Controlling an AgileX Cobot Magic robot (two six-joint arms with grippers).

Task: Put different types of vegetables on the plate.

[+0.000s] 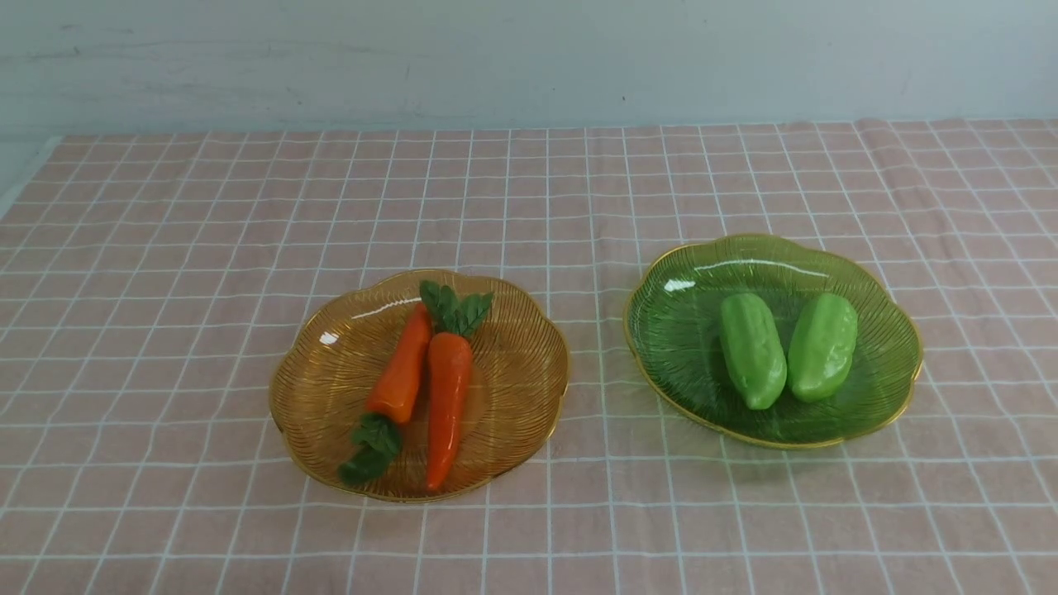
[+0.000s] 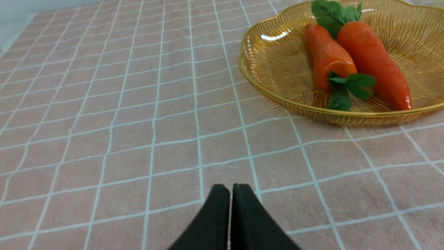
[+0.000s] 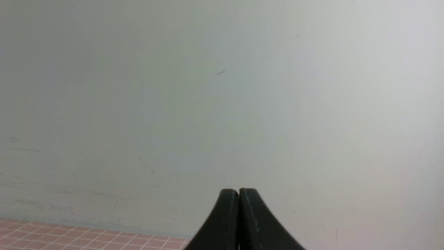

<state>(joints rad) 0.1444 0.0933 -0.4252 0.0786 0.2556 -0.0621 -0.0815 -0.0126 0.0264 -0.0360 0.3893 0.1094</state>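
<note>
Your left jaws (image 2: 230,189) are clenched with nothing between them, hovering over bare pink checked cloth (image 2: 104,121) on the tabletop. Ahead of them and off to the right sits the amber plate (image 2: 277,69), holding two carrots that touch side by side: the left carrot (image 2: 327,55) has its leaves toward your jaws, the right carrot (image 2: 373,62) points its tip toward them. Nothing lies between jaws and plate.

Your right jaws (image 3: 238,194) are clenched too, empty, facing the pale wall (image 3: 222,104). The green plate (image 1: 678,330) carries both gourds, one (image 1: 752,350) just beside the other (image 1: 822,345).
</note>
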